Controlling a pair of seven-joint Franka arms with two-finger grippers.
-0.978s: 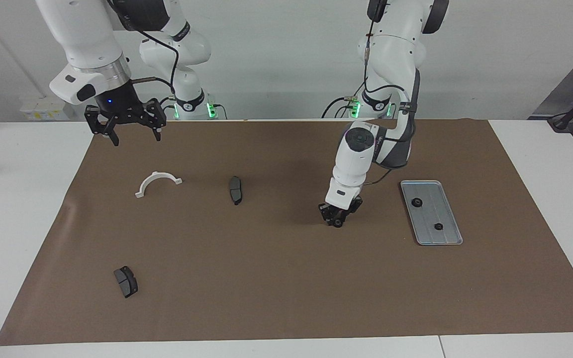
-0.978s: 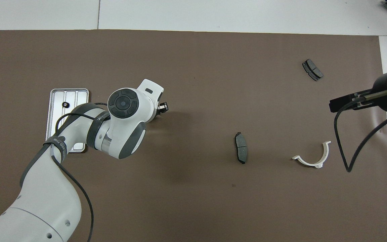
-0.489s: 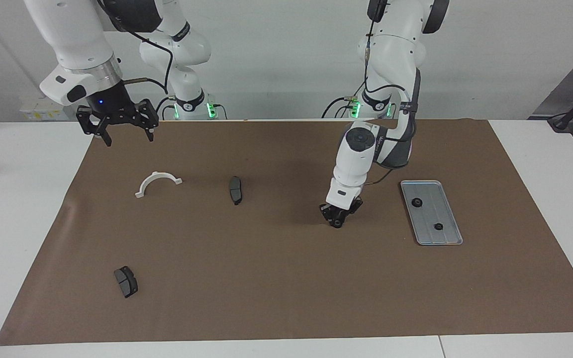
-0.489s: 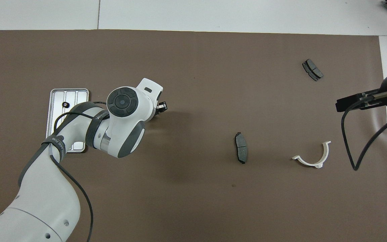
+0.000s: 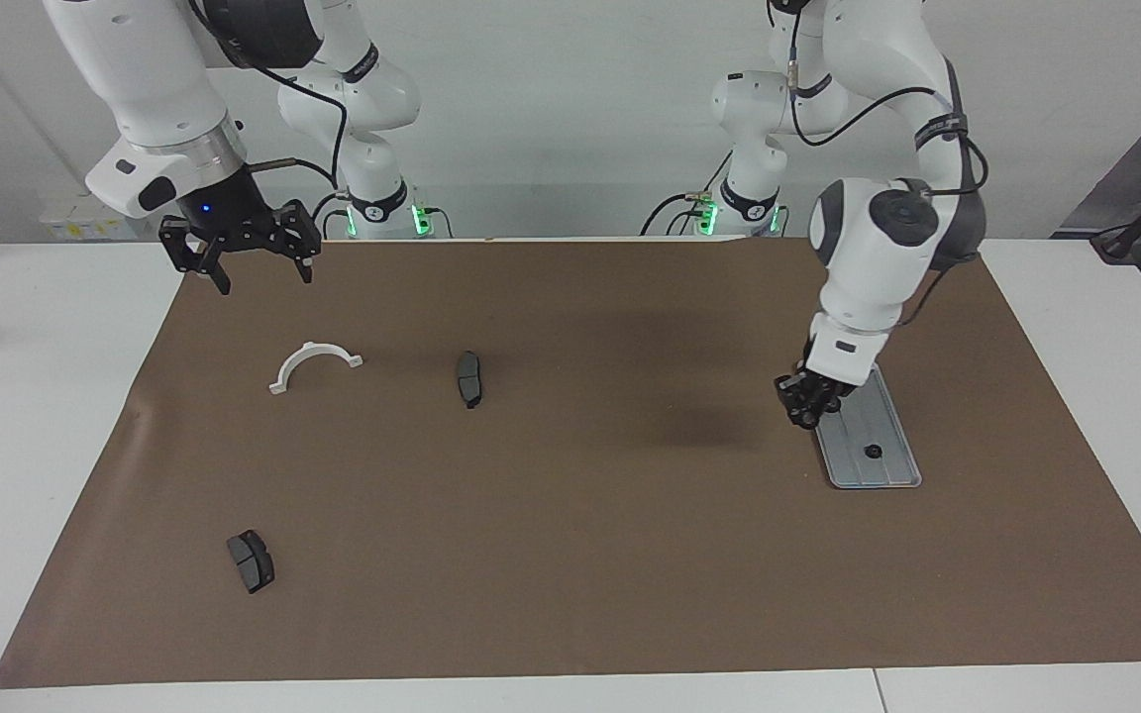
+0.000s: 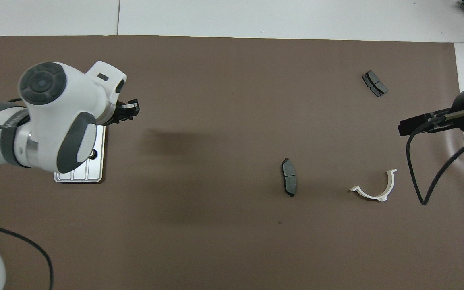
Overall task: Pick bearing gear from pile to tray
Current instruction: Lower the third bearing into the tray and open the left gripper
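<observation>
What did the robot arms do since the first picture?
The left gripper, shut as if carrying a small gear, rose from the mat and swung to the tray. The right gripper, open, shifted slightly. The white bracket and both brake pads stayed put.

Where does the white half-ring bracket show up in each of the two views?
Facing view: the white half-ring bracket lies on the brown mat toward the right arm's end, below the raised right gripper.
Overhead view: the bracket lies near the picture's right edge, below its middle.
Shared landmark: the dark grey brake pad beside it, toward the table's middle.
</observation>
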